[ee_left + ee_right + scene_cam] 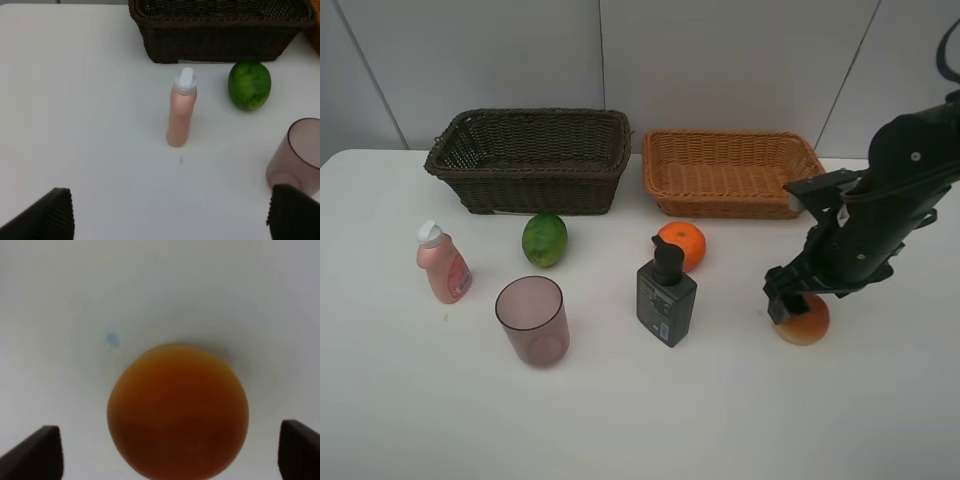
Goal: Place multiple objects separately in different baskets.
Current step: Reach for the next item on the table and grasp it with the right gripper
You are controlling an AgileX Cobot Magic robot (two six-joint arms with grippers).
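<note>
A red-orange peach-like fruit (807, 322) (177, 410) lies on the white table at the right. My right gripper (790, 300) (167, 452) hangs just over it, open, with a finger on either side and a gap to each. My left gripper (170, 220) is open over bare table, holding nothing; it is out of the high view. In front of it stand the pink bottle (181, 112) (443, 263), the green fruit (249, 85) (545, 239) and the mauve cup (297, 155) (532, 320). The dark pump bottle (666, 292) and the orange (682, 244) sit mid-table.
The dark brown basket (530, 160) (220, 30) stands at the back left and the tan basket (730, 172) at the back right, side by side; nothing shows inside either. The table's near strip is bare white.
</note>
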